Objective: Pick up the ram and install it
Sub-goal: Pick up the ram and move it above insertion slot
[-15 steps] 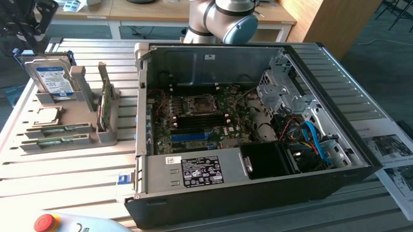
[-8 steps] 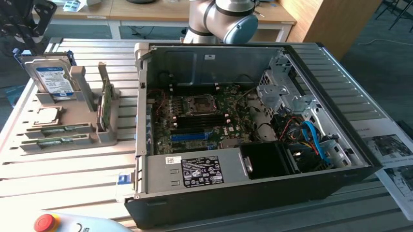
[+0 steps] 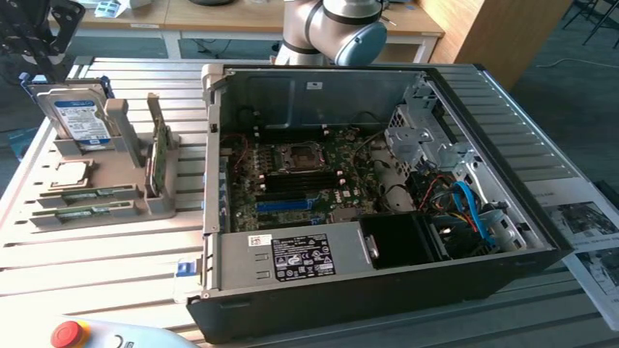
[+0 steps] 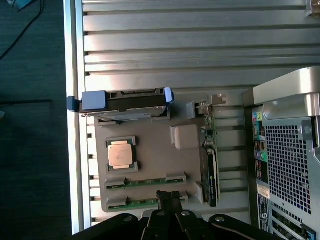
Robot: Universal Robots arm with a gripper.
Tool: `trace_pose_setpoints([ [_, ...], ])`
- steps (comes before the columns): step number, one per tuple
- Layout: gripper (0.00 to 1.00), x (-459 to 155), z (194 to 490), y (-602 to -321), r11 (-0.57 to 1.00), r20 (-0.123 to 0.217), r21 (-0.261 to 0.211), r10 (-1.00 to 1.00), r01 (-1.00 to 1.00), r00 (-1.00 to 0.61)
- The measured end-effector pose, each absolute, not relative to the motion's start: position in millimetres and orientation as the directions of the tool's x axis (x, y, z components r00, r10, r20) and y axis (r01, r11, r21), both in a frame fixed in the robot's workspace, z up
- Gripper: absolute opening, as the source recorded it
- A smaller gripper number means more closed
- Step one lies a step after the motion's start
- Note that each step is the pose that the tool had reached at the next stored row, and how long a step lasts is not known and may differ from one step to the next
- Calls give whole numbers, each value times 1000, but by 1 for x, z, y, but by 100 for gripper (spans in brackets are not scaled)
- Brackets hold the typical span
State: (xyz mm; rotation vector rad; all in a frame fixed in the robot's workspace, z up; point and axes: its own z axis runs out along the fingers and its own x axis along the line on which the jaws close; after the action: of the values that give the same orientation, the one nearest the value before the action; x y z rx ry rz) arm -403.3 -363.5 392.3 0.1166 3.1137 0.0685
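Claw pinched shut, empty, above the tray. Lower left of the exterior view: two ram sticks flat in their slots, upper stick, lower stick. One hard drive, one processor, one upright card, one open case.

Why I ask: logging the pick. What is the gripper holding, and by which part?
Nothing. The gripper is shut and empty, above the holder, where one ram stick and a second ram stick lie in slots.

A slatted metal table carries an open computer case. A grey parts holder sits just beside it, toward the exterior view's left. Printed sheets lie on the other side.
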Motion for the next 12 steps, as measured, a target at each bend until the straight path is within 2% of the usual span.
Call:
trace_pose_setpoints([
  [12,10,-403,392,-364,996,-23,45,75,74,-997],
])
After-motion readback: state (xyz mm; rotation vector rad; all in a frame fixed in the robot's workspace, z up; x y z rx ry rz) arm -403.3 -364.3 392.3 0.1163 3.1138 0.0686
